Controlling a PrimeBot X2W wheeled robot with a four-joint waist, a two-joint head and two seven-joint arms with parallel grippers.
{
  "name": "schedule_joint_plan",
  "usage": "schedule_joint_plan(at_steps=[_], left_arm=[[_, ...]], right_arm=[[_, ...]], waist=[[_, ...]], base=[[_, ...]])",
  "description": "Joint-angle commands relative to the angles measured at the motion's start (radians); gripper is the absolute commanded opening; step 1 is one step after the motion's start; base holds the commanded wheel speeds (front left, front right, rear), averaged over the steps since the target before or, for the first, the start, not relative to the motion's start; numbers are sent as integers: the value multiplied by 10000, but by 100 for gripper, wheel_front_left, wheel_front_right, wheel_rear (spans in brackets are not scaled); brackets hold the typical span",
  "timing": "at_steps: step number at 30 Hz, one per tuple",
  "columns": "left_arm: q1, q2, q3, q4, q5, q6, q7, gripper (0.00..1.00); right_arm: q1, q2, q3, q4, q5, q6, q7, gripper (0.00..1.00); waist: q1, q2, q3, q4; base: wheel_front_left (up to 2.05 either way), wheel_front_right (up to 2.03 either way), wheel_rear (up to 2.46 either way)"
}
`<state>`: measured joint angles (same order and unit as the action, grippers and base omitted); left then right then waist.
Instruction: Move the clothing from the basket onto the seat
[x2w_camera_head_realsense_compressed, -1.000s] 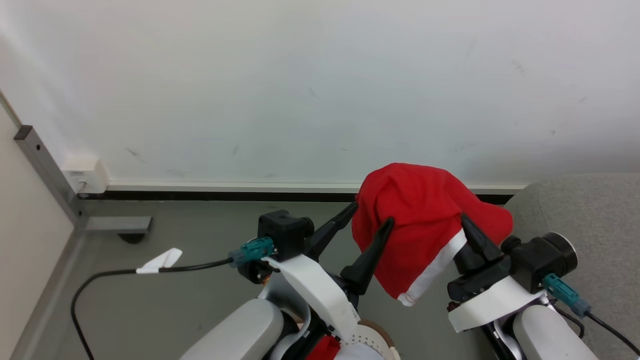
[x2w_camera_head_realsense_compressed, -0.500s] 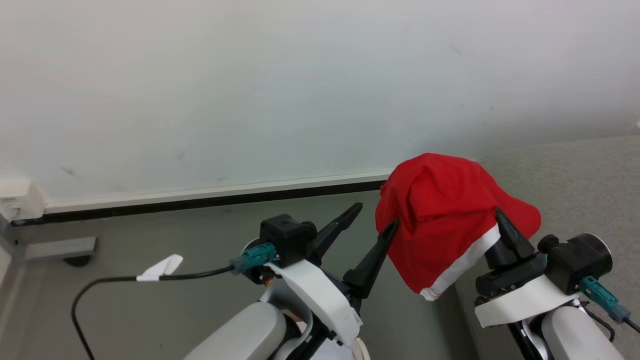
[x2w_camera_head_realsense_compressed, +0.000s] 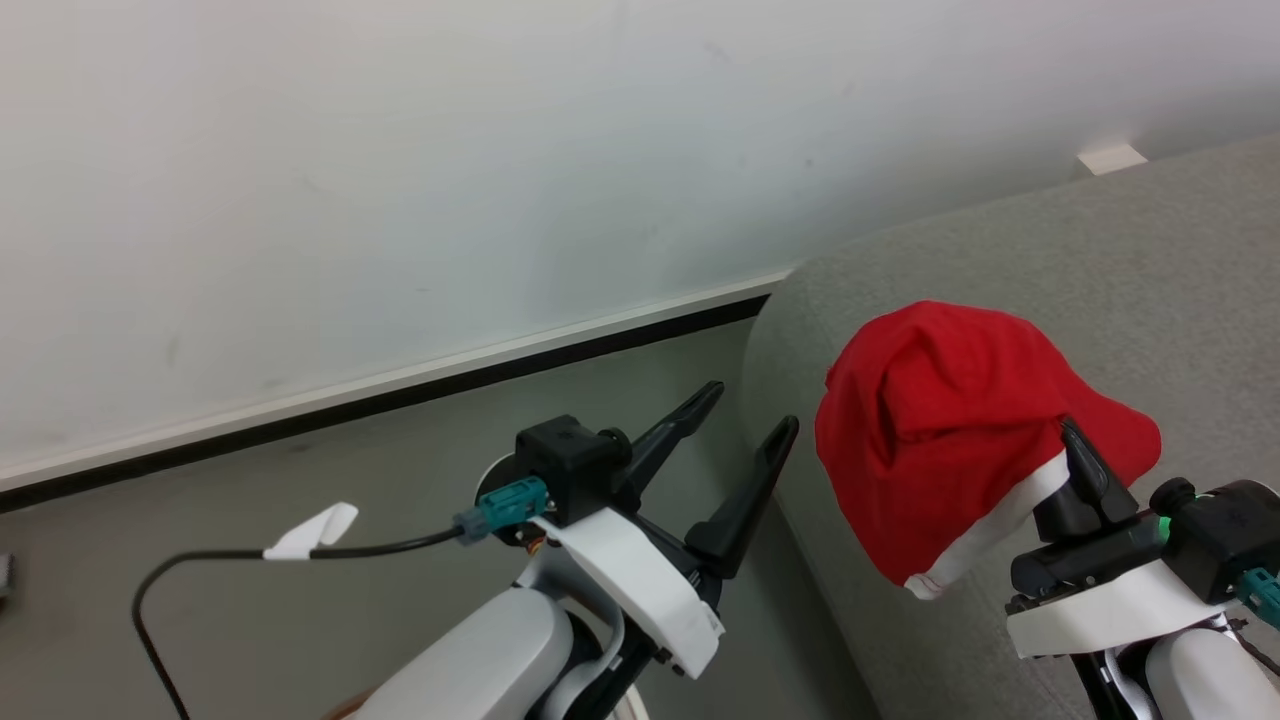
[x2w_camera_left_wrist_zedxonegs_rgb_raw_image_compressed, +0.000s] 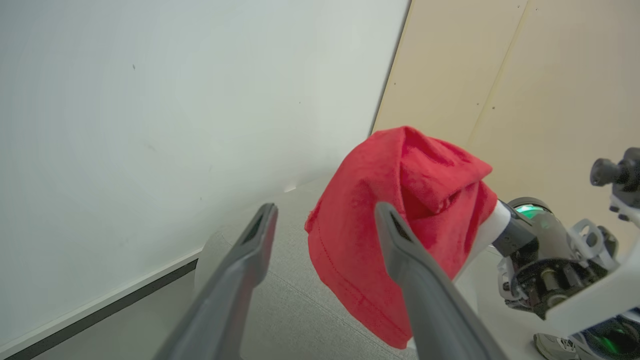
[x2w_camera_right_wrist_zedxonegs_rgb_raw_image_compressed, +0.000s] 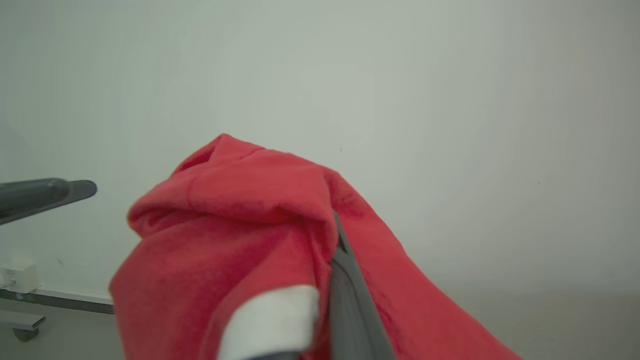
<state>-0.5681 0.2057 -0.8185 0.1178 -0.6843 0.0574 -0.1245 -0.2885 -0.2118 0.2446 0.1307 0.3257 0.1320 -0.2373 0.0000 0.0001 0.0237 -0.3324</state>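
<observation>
The clothing (x2w_camera_head_realsense_compressed: 950, 410), a bright red garment with a white band along its edge, hangs draped over my right gripper (x2w_camera_head_realsense_compressed: 1062, 432), which is shut on it above the far-left corner of the light grey seat (x2w_camera_head_realsense_compressed: 1120, 250). Fabric hides the fingertips; one dark finger (x2w_camera_right_wrist_zedxonegs_rgb_raw_image_compressed: 350, 295) shows beside the white band. My left gripper (x2w_camera_head_realsense_compressed: 750, 407) stands open and holds nothing, just left of the garment and above the floor. From the left wrist, the clothing (x2w_camera_left_wrist_zedxonegs_rgb_raw_image_compressed: 430, 170) hangs behind its right finger, over the seat (x2w_camera_left_wrist_zedxonegs_rgb_raw_image_compressed: 280, 305). The basket is almost out of view.
A white wall with a dark baseboard (x2w_camera_head_realsense_compressed: 420, 395) runs behind the grey floor (x2w_camera_head_realsense_compressed: 250, 620). A black cable with a white tag (x2w_camera_head_realsense_compressed: 310, 530) trails from my left wrist. A beige panel (x2w_camera_left_wrist_zedxonegs_rgb_raw_image_compressed: 505, 75) stands beyond the seat.
The head camera has swung right, bringing the seat into view and almost losing the basket at the bottom edge. The right gripper, still holding the red garment, now hangs over the seat's corner.
</observation>
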Motion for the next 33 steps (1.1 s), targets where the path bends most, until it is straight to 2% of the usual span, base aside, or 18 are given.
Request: schedule_joint_plan(at_steps=[1, 11, 23, 28, 33], left_arm=[[-122, 51, -30, -17, 147, -49, -56, 100], [-364, 43, -307, 59, 365, -261, -171, 100], [-916, -312, -712, 654, 536, -720, -222, 100], [-1057, -341, -786, 720, 628, -742, -271, 100], [-1230, -141, -843, 612, 847, -611, -138, 100]], right_arm=[[144, -26, -107, -118, -6, -25, 17, 0], [589, 129, -679, -432, -48, -24, -69, 0], [1282, 308, -1805, -1097, -251, -24, -135, 0], [1120, 280, -1935, -1169, -196, -24, -62, 0], [449, 119, -2034, -956, 50, -24, 2, 0]], waist=[[0, -1, 233, -609], [0, -1, 666, -1997], [0, -1, 1064, -2161], [0, -1, 1293, -2164], [0, -1, 1888, -2186]], base=[[0, 0, 0], [0, 0, 0], [0, 0, 0], [0, 0, 0], [0, 0, 0]])
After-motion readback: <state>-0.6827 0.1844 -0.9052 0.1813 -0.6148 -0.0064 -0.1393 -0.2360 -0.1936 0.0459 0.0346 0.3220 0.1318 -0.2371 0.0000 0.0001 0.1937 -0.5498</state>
